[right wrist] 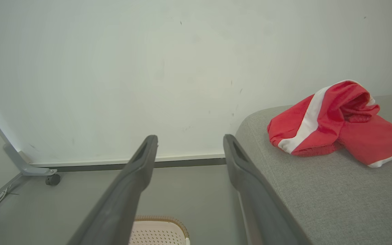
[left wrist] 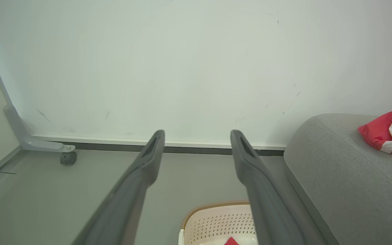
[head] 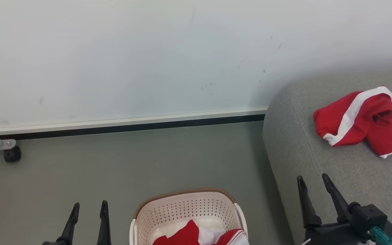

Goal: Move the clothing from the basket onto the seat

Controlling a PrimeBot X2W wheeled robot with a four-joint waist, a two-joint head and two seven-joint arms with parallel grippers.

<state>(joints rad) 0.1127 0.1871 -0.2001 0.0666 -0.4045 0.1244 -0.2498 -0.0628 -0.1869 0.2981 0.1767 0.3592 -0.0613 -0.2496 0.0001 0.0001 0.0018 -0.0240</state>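
Observation:
One red garment with a white stripe (head: 362,120) lies crumpled on the grey seat (head: 305,149) at the right; it also shows in the right wrist view (right wrist: 332,122) and the left wrist view (left wrist: 388,132). A second red and white garment (head: 199,236) sits inside the cream basket (head: 185,207) on the floor at the bottom centre. My left gripper (head: 88,207) hangs open to the left of the basket, holding nothing. Over the seat's front part my right gripper (head: 313,182) stands open and empty, short of the garment there. Both wrist views show the jaws spread wide.
A pale wall with a dark baseboard (head: 131,126) runs behind the grey floor. A grey metal leg on a black caster (head: 11,153) stands at the far left by the wall. Bare floor lies between the basket and the wall.

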